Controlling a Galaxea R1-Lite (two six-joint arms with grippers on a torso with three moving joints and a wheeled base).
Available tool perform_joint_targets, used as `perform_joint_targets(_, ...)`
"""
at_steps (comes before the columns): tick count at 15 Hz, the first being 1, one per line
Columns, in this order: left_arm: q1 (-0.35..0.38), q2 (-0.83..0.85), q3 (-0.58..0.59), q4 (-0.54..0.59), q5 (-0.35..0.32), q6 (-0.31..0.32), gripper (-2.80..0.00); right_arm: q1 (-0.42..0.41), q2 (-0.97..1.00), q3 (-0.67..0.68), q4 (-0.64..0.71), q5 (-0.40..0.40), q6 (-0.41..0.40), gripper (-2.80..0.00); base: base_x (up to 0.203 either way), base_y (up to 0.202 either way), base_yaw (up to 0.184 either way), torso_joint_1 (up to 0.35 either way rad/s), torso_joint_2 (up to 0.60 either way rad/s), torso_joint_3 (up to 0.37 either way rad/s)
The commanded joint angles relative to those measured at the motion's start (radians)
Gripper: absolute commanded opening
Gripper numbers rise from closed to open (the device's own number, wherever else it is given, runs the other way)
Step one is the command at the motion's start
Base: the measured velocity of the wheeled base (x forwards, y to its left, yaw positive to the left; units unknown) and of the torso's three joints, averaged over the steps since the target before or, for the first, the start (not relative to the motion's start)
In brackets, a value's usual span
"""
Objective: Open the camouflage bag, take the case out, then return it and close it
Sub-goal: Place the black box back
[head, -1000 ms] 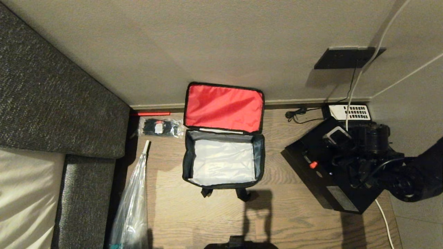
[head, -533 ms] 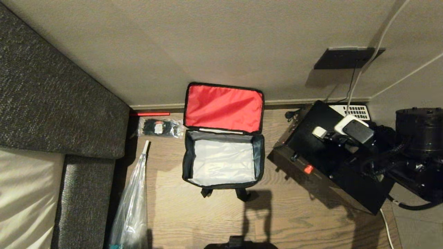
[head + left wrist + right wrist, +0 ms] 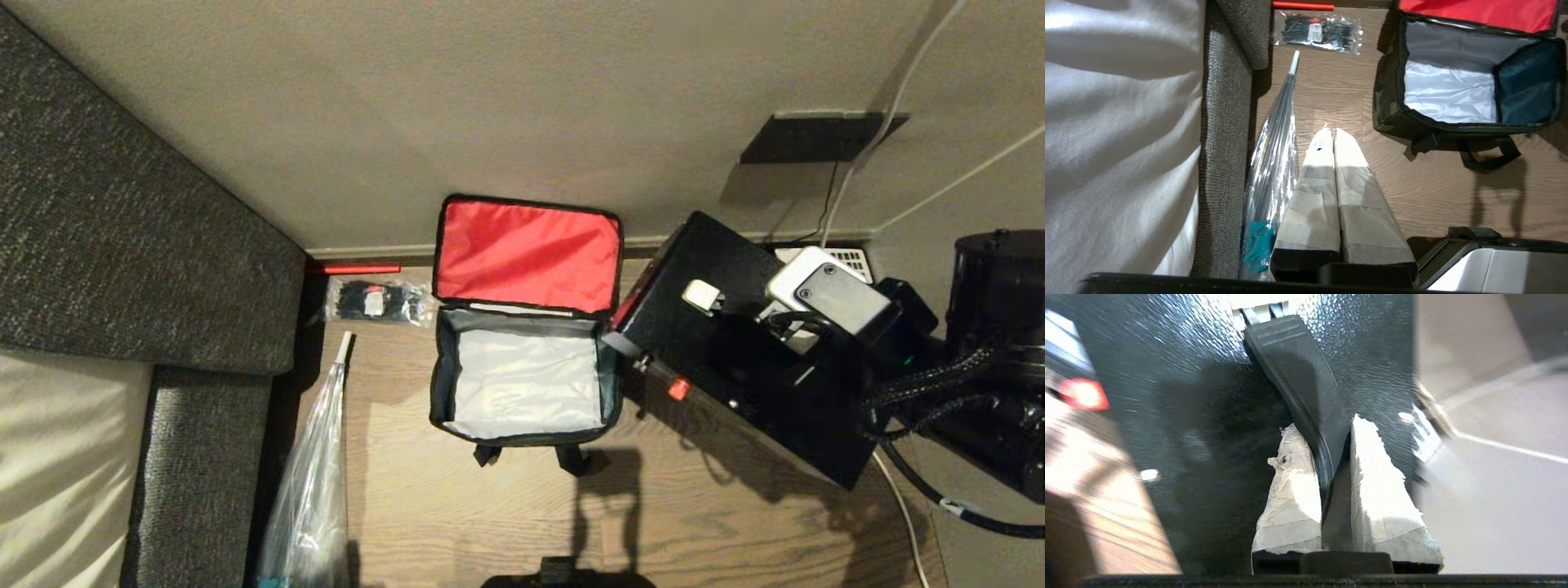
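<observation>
The camouflage bag (image 3: 526, 384) stands open on the wood floor against the wall, its red-lined lid (image 3: 526, 253) leaning back and its silver inside empty; the left wrist view shows its camouflage side (image 3: 1392, 110). The flat black case (image 3: 735, 359), with a small red latch (image 3: 678, 389), hangs tilted above the floor just right of the bag, one corner at the bag's right rim. My right gripper (image 3: 1323, 424) is shut on the case's black strap handle (image 3: 1298, 367). My left gripper (image 3: 1331, 132) hangs shut and empty over the floor in front of the bag.
A clear packet of cable ties (image 3: 377, 300) and a red rod (image 3: 355, 268) lie left of the bag by the wall. A plastic-wrapped umbrella (image 3: 314, 474) lies along the grey sofa (image 3: 122, 245). A telephone keypad (image 3: 853, 260) peeks out behind the case.
The right arm has lifted the case off the floor at the right and swung it left, up to the bag's right side. The bag and the left arm have stayed put.
</observation>
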Motion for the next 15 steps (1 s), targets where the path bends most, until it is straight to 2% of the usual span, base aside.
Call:
perform_joint_targets(1, 0.0, -0.002, 0.003, 0.0, 0.001, 0.0, -2.8, 0.035, 0.06, -0.019, -0.002, 0.039, 0.054, -2.8, 0.0, 0.0, 0.0, 0.0, 0.0, 0.0)
perform_joint_targets(3, 0.0, -0.002, 0.003, 0.0, 0.001, 0.0, -2.8, 0.04, 0.105, -0.058, -0.003, 0.078, 0.081, -2.8, 0.0, 0.0, 0.0, 0.0, 0.0, 0.0)
perform_joint_targets(5, 0.0, -0.002, 0.003, 0.0, 0.001, -0.002, -2.8, 0.044, 0.153, -0.101, -0.005, 0.198, 0.085, -2.8, 0.0, 0.0, 0.0, 0.0, 0.0, 0.0)
perform_joint_targets(7, 0.0, -0.002, 0.003, 0.0, 0.001, 0.0, -2.8, 0.044, 0.203, -0.152, -0.003, 0.242, 0.086, -2.8, 0.0, 0.0, 0.0, 0.0, 0.0, 0.0)
perform_joint_targets(11, 0.0, -0.002, 0.003, 0.0, 0.001, 0.0, -2.8, 0.057, 0.265, -0.214, 0.012, 0.469, 0.064, -2.8, 0.0, 0.0, 0.0, 0.0, 0.0, 0.0)
perform_joint_targets(13, 0.0, -0.002, 0.003, 0.0, 0.001, 0.0, -2.8, 0.058, 0.296, -0.226, 0.007, 0.533, 0.037, -2.8, 0.0, 0.0, 0.0, 0.0, 0.0, 0.0)
perform_joint_targets(15, 0.0, -0.002, 0.003, 0.0, 0.001, 0.0, -2.8, 0.058, 0.324, -0.269, 0.015, 0.643, 0.033, -2.8, 0.0, 0.0, 0.0, 0.0, 0.0, 0.0)
